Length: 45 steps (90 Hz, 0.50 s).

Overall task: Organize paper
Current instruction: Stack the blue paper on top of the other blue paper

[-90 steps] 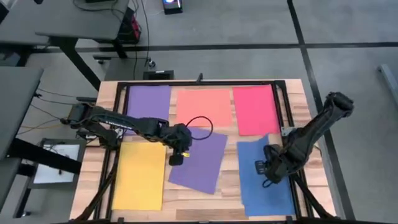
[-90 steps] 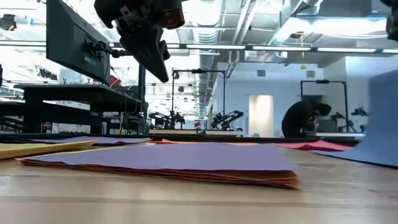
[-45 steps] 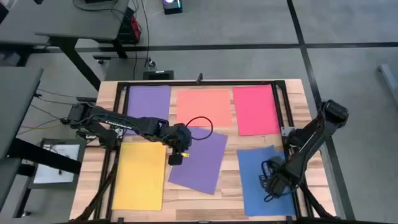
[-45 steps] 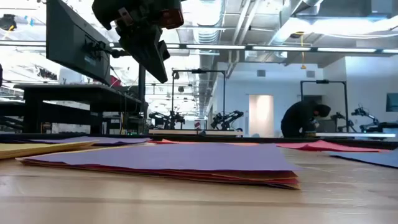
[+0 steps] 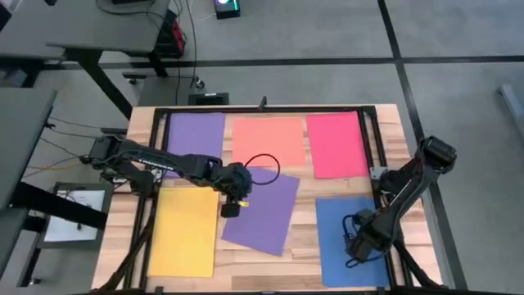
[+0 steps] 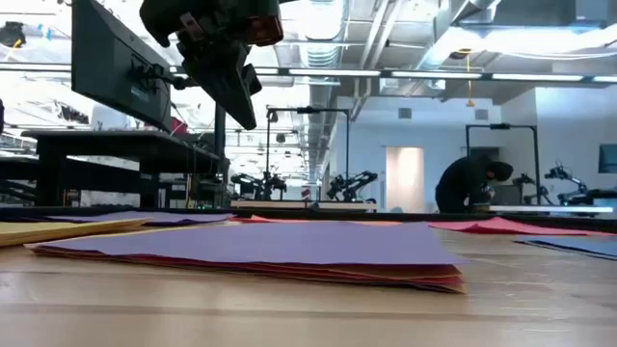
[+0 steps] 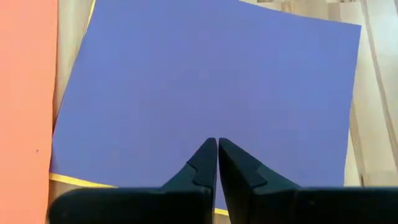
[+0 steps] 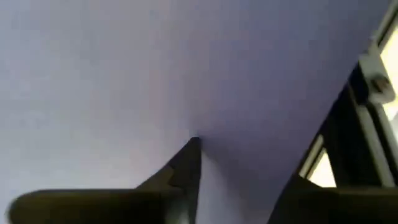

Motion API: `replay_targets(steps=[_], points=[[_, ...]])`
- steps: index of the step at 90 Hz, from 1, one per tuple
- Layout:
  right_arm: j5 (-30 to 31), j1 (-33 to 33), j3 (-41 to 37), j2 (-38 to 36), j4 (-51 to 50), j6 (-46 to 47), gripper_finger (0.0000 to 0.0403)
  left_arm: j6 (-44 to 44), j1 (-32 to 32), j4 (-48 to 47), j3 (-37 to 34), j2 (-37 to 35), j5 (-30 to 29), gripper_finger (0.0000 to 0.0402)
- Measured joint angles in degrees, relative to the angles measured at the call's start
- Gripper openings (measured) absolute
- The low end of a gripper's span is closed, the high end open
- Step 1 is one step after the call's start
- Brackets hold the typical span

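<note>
The view is almost filled by a blue sheet of paper point(image 8: 155, 74). One dark fingertip point(image 8: 189, 152) is pressed against it. A black frame bar point(image 8: 339, 124) is seen alongside.

Flat paper sheets point(image 5: 260, 212) cover most of the tabletop point(image 5: 391, 131), none standing up. Bare wood strips run along its edges. The left end effector point(image 5: 232, 210) hangs mid-tabletop; the right end effector point(image 5: 354, 246) blocks the near right corner.

Right pincer point(image 8: 205, 162) (one finger cropped)
</note>
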Motion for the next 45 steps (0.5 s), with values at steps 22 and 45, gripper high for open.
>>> replay_targets(steps=[22,45], points=[[0.07,-0.04,2.26,-3.94,-2.98,-0.01,0.0172,0.03,0.00,0.03,0.00,0.00,0.00,0.0000],[0.26,1.45,5.97,-9.12,-11.89,-0.40,0.0198,0.05,0.00,0.07,0.00,-0.01,0.00,0.0000]])
